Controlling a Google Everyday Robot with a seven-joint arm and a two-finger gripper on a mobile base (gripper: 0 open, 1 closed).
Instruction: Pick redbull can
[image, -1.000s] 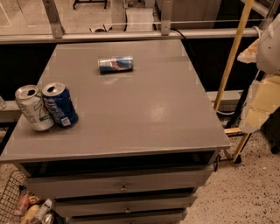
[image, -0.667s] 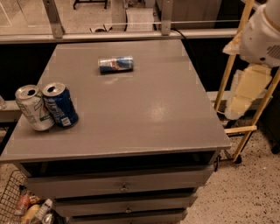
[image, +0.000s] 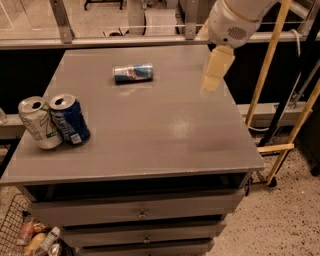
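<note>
Nearest the camera, a grey cabinet shows its drawers (image: 142, 215), shut. A wire basket (image: 15, 225) of packets sits on the floor at the lower left.

Above the drawers is the flat grey table (image: 150, 145). Near its left front edge stand two upright opened cans, touching: a white can with green print (image: 39, 122) and, just right of it, a dark blue can (image: 70, 119). I judge them to be distractors, and they are well apart from my target.

Farther back, left of centre, the redbull can (image: 133, 73) lies on its side, long axis running left to right. It is slim, blue and silver with a red mark, and nothing crowds it. Lying flat, it may roll toward or away from the camera if nudged.

My gripper (image: 211, 82) hangs in the air over the right far part of the table, pointing down, well to the right of the redbull can and not touching it. It is open. I judge this to be the approach, with no grasp begun.

Behind it, my white arm (image: 235, 20) enters from the top right, beside wooden poles (image: 265, 65).
</note>
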